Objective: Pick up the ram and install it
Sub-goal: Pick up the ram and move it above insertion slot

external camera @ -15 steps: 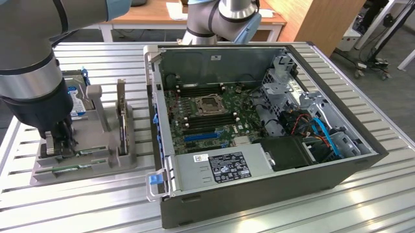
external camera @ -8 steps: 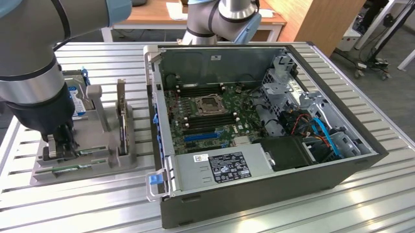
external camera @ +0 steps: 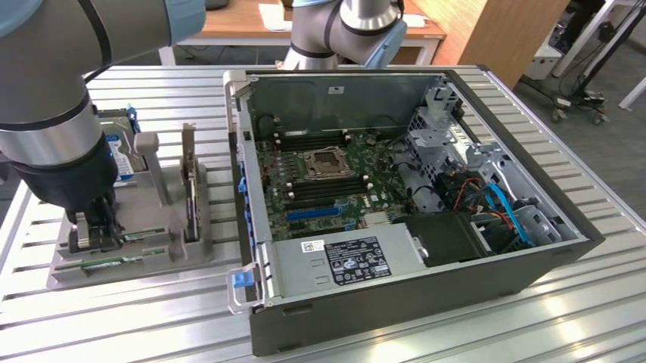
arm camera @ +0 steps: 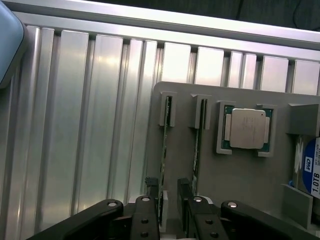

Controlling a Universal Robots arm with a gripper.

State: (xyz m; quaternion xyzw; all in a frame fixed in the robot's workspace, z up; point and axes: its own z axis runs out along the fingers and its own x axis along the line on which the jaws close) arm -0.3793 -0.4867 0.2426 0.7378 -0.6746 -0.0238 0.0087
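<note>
Claw [external camera: 98,231] is hanging low over gray holder [external camera: 202,246] on table [external camera: 121,325], jaws standing apart, nothing clamped. Ram [arm camera: 164,142] is lying in its holder slot, running in between the claw's fingers [arm camera: 149,207]. Second ram [arm camera: 198,140] is sitting just outside one finger, CPU [arm camera: 245,129] beyond it, drive [arm camera: 311,175] farthest. Open case [external camera: 404,318] is sitting well apart from the claw.
</note>
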